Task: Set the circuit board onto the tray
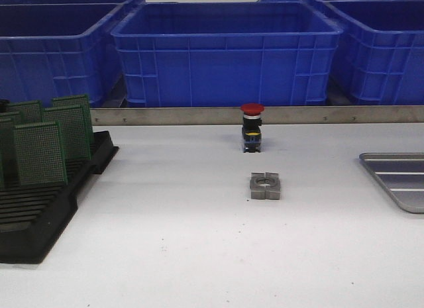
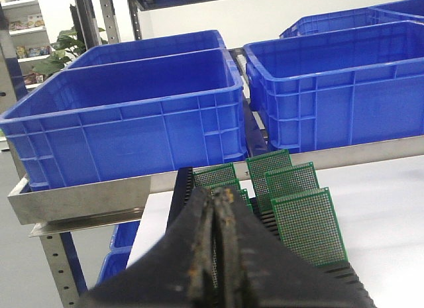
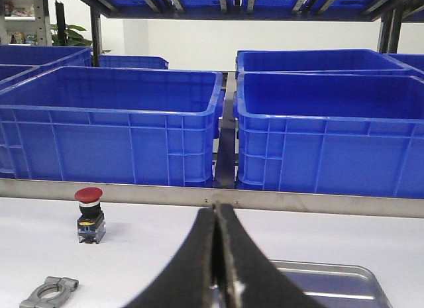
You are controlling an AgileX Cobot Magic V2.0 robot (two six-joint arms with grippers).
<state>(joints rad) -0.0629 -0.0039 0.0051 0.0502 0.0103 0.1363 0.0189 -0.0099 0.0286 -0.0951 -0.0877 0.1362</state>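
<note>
With both our left gripper (image 2: 215, 255) and right gripper (image 3: 217, 268) closed empty, we risk toppling the circuit boards (image 1: 41, 151) at nine o'clock, far from the tray (image 1: 397, 179).

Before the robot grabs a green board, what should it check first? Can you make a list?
1. Circuit boards stand upright in the black rack: ok.
2. Tray at the table's right edge, the part in view bare: ok.
3. Left gripper faces the boards, fingers together, holding nothing: not ok, must open first.
4. Right gripper shut and holding nothing: ok.
5. Red button and metal clamp sit mid-table between rack and tray: not ok, carry the board above them.
6. Whether the tray's hidden part is free: cannot tell.
</note>
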